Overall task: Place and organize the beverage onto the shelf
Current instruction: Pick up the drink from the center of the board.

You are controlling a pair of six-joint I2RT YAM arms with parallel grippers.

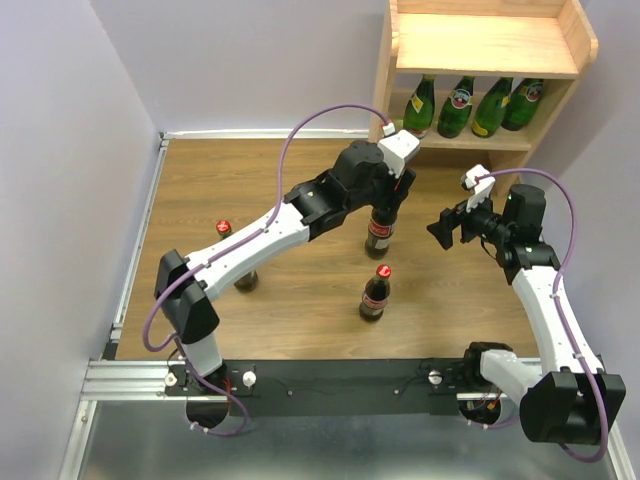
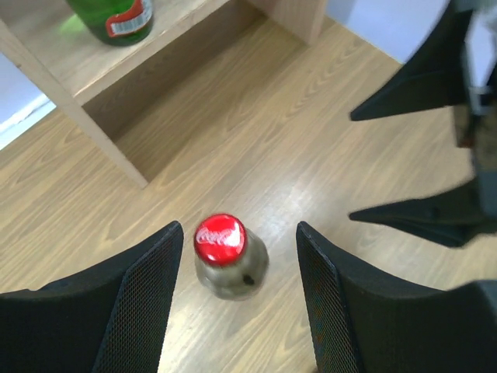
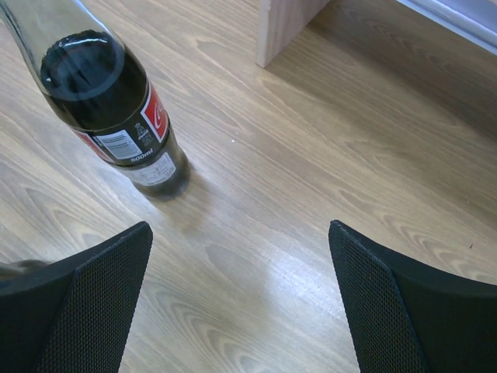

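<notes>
Left gripper (image 2: 239,230) straddling a cola bottle (image 2: 231,272) in front of the shelf (image 1: 490,45)

The left gripper is released, one finger each side of the upright bottle's red cap, with a gap on both sides. The right gripper (image 3: 239,229) is spread wide, holding nothing, near the same bottle. Four green bottles (image 1: 470,105) stand on the shelf's lower tier. A second cola bottle (image 1: 374,296) and a third (image 1: 224,228) stand on the desk (image 1: 300,180).
</notes>
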